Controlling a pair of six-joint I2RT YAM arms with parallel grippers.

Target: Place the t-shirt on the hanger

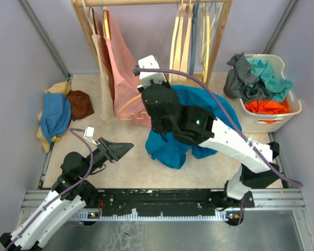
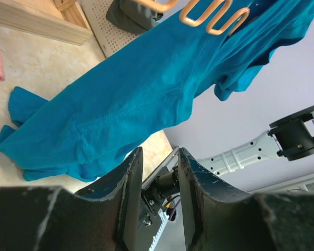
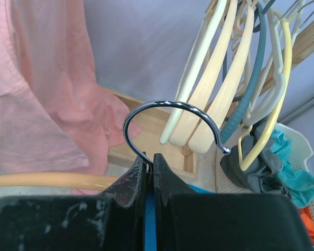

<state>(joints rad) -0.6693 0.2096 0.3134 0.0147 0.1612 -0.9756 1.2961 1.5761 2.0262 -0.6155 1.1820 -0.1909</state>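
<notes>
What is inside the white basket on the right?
The basket holds a grey cloth, a turquoise garment and an orange cloth, heaped above its rim. Whatever lies beneath them is covered.

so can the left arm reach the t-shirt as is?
Probably yes. The left gripper is open and empty, and the t-shirt drapes just ahead of it with nothing between. The right gripper holds the hanger.

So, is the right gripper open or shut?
Shut: the right gripper pinches the hanger by its metal hook's stem, jaws closed together.
</notes>
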